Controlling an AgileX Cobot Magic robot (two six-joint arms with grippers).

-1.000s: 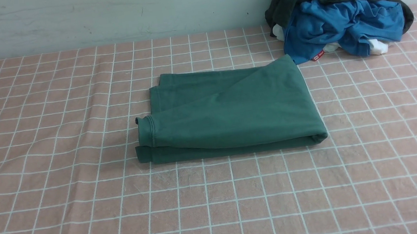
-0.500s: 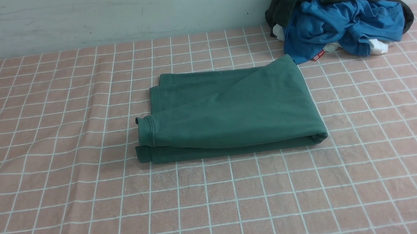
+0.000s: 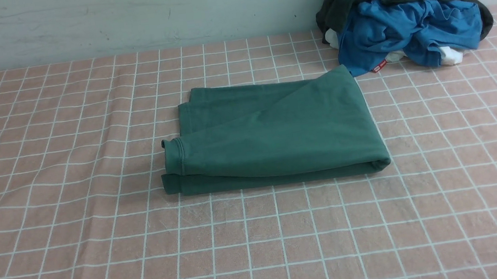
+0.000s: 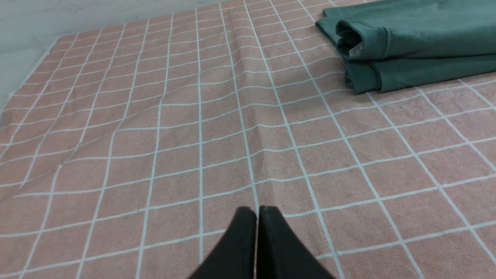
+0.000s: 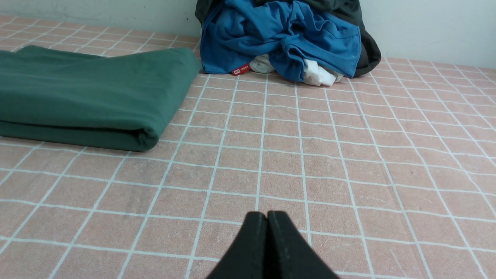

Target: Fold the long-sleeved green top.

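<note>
Green, one folded long-sleeved top (image 3: 272, 134) was seen on the table (image 3: 70, 206), while two pincers, left (image 4: 257, 211) and right (image 5: 267, 216), were clenched empty.

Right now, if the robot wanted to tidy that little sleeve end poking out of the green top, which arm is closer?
Probably the left. The cuff pokes out on the left side of the green long-sleeved top, and the left gripper, shut and empty, faces that end. The right gripper faces the smooth folded corner instead.
</note>
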